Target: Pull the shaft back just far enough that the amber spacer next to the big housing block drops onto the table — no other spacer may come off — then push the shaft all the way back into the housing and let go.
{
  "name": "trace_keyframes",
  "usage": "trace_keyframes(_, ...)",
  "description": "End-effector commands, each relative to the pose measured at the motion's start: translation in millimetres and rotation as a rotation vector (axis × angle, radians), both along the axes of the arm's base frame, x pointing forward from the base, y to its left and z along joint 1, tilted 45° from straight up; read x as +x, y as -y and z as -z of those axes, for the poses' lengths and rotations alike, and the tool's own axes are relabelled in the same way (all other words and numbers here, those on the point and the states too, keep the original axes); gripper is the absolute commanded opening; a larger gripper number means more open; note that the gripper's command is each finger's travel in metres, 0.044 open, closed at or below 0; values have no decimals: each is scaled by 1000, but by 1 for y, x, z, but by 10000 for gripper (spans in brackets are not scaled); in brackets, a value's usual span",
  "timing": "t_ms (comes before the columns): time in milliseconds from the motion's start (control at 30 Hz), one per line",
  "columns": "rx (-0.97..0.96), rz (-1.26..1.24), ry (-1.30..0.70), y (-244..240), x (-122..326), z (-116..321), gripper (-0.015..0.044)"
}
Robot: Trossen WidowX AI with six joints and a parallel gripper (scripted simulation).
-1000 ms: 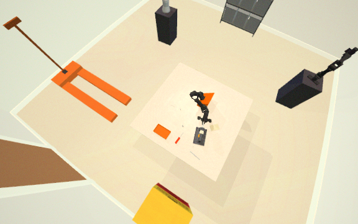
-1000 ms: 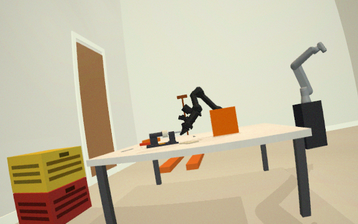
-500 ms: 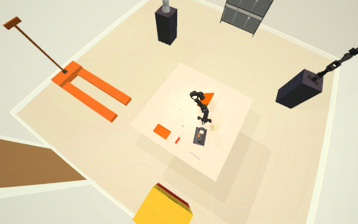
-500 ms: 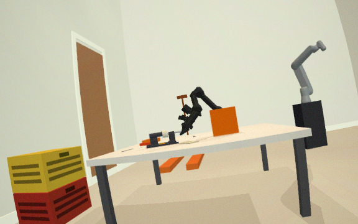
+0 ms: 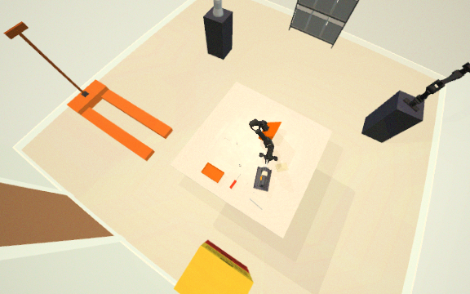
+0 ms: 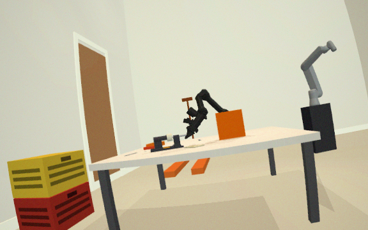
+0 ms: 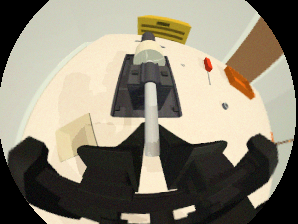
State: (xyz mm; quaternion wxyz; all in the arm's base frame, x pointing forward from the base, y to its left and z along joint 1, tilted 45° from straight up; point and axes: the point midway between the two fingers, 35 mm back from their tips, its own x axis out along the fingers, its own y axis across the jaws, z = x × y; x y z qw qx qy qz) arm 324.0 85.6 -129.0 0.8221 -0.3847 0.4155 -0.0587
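A dark fixture (image 5: 259,188) (image 7: 117,106) stands on the table, with its big housing block (image 6: 158,144) at the end away from the arm. A grey shaft (image 7: 151,110) (image 6: 182,136) runs through the support post (image 6: 176,140) (image 7: 150,74) on the near side. A cream spacer (image 5: 264,173) (image 6: 170,137) (image 7: 147,54) is around the shaft line between post and housing. A small amber piece (image 5: 261,178) (image 6: 167,147) shows low at the fixture base; its exact resting place is unclear. My gripper (image 5: 266,162) (image 6: 186,137) (image 7: 149,124) is shut on the shaft's near end. The shaft's far end is hidden.
A pale flat piece (image 5: 281,167) (image 7: 76,137) lies beside the fixture. A red-handled screwdriver (image 5: 233,184) (image 7: 208,65) and an orange tray (image 5: 213,172) (image 7: 240,82) lie on its other side. A thin rod (image 5: 255,204) lies beyond it. An orange block (image 6: 230,124) stands by the arm's base.
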Motion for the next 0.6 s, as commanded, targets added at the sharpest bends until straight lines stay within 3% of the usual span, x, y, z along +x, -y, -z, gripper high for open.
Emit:
trace_keyframes(0,7,-3,9,-3,4,-1,0)
trace_keyframes(567,7,-3,9,-3,6,-1,0)
